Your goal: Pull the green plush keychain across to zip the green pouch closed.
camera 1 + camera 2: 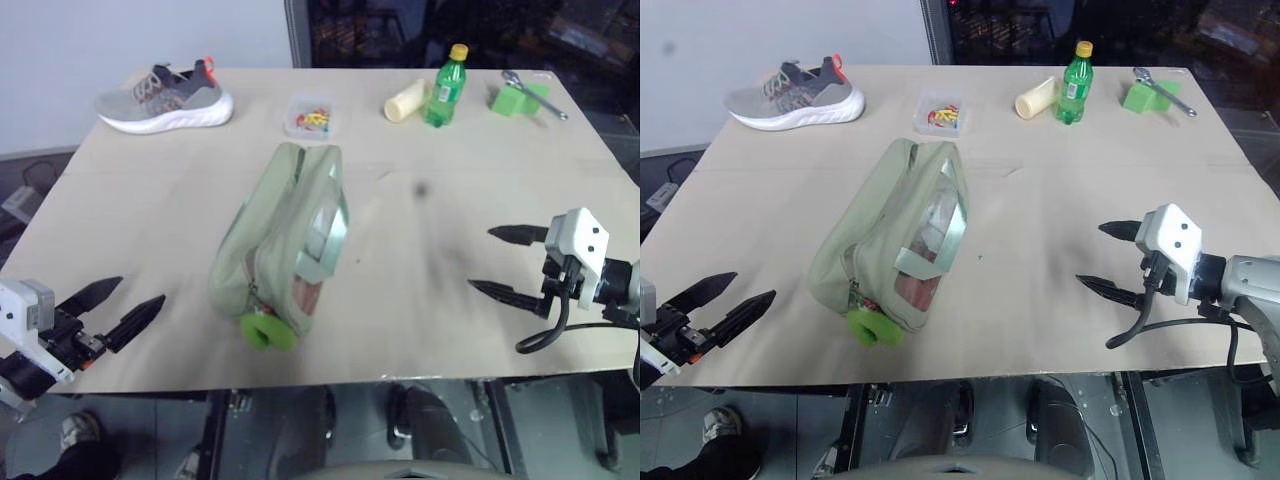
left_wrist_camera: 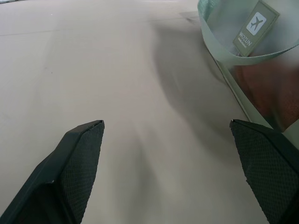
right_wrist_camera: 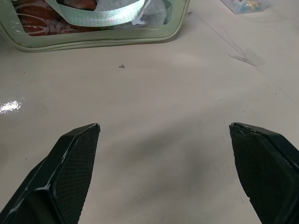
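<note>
Both my jaws stand wide apart, holding nothing. I'd brace the green pouch (image 1: 285, 235) with my right gripper (image 1: 508, 262) and pinch the green plush keychain (image 1: 266, 331) (near the tabletop's front edge) with my left gripper (image 1: 122, 304).

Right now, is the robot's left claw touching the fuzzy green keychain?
Apart. In the left eye view, the open left gripper sits off to the side, with bare table showing between it and the green plush keychain.
</note>
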Controlling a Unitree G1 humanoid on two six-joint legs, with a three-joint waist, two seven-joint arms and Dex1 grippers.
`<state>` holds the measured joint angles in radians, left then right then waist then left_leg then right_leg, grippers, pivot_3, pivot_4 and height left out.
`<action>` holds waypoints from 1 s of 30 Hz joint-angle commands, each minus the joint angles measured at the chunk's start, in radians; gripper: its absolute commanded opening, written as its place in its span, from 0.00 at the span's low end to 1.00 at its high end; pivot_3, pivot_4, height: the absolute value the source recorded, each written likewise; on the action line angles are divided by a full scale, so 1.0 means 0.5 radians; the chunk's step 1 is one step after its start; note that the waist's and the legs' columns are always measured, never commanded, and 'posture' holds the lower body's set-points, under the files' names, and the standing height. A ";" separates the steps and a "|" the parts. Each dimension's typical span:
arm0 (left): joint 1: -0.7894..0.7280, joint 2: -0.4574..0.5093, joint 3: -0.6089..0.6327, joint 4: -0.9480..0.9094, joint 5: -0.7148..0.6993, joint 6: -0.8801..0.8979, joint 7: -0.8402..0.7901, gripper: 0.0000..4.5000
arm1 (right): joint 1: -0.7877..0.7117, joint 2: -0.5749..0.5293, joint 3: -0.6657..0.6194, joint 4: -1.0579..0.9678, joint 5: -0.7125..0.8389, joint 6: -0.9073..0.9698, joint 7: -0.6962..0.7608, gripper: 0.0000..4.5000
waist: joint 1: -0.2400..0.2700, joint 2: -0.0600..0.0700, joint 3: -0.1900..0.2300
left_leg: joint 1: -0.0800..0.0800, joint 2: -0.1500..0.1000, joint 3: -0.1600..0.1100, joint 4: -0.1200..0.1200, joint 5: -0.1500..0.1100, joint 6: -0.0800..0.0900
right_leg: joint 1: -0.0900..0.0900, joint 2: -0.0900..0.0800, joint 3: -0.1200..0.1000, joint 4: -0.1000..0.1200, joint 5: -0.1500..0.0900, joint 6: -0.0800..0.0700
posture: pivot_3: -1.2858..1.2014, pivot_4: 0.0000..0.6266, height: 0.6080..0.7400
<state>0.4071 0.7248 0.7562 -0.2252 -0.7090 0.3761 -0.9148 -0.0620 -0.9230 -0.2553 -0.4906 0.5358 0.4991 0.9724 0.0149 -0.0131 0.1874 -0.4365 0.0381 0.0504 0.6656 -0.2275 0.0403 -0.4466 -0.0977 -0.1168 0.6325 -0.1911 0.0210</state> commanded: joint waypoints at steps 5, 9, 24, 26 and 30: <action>-0.152 0.008 -0.013 -0.217 -0.125 0.040 0.029 0.99 | -0.330 0.074 0.217 0.044 -0.155 -0.257 0.016 1.00 | 0.000 0.000 0.000 | 0.001 0.004 0.000 0.006 -0.005 -0.009 | 0.000 0.003 0.000 0.003 0.000 0.000 | 0.52 0.24 1.00; -0.187 -0.126 -0.031 -0.301 -0.132 -0.073 0.041 0.99 | -0.531 0.160 0.367 0.096 -0.282 -0.429 -0.006 1.00 | -0.002 0.000 0.000 | 0.003 0.003 0.003 0.005 -0.002 -0.003 | 0.002 0.005 0.005 0.003 0.000 0.000 | 0.52 0.24 1.00; -0.152 -0.082 -0.062 -0.262 -0.414 -0.028 -0.423 0.99 | -2.020 0.803 1.436 1.365 -1.572 -2.278 0.026 1.00 | -0.041 -0.001 -0.001 | 0.010 0.007 0.014 0.010 -0.001 -0.003 | -0.002 0.021 0.020 0.017 0.001 -0.001 | 0.52 0.24 1.00; -0.137 -0.100 -0.053 -0.272 -0.407 -0.043 -0.414 0.99 | -2.143 0.873 1.488 1.578 -1.667 -2.445 -0.029 1.00 | -0.047 -0.001 -0.001 | 0.010 0.006 0.018 0.010 -0.001 -0.003 | -0.002 0.020 0.025 0.017 0.002 -0.001 | 0.52 0.24 1.00; -0.078 -0.137 -0.020 -0.306 -0.414 -0.067 -0.403 1.00 | -2.333 1.007 1.566 1.934 -1.847 -2.706 -0.179 0.95 | -0.060 -0.001 -0.001 | 0.012 0.006 0.023 0.009 -0.001 -0.004 | -0.003 0.020 0.031 0.017 0.002 -0.001 | 0.52 0.24 1.00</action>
<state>0.3558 0.6589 0.7186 -0.3459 -0.9079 0.3578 -1.1248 -1.1845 -0.4300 0.5285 0.4459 -0.3630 -0.7972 0.9221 -0.0153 -0.0136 0.1869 -0.4306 0.0410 0.0619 0.6701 -0.2278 0.0384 -0.4482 -0.0874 -0.1015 0.6412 -0.1901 0.0202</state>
